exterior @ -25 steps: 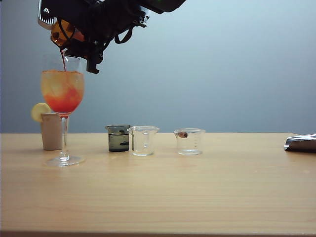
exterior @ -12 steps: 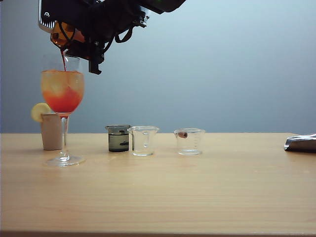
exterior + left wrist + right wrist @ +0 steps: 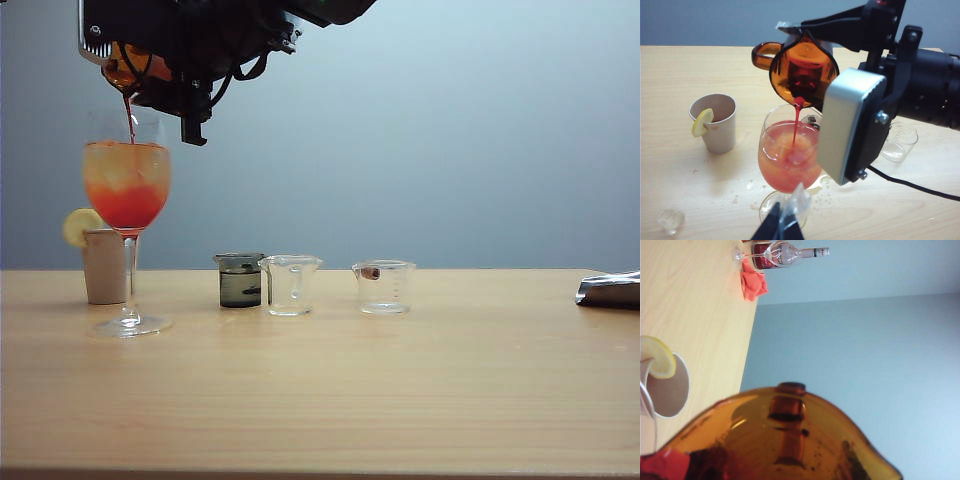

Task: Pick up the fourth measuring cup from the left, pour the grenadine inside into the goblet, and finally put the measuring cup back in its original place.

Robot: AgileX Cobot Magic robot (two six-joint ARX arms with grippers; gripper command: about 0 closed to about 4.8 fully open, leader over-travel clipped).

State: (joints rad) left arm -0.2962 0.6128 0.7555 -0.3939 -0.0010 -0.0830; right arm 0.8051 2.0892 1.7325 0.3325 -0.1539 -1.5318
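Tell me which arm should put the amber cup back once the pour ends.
Right. Its gripper already holds the amber cup tipped over the goblet; the left gripper hangs nearby, jaws closed and empty.

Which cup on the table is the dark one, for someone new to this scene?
Start at the goblet on the left of the wooden table, beneath the right hand pouring from the amber cup. The nearest cup to its right is the dark cup: grey-tinted, while its neighbours are colourless.
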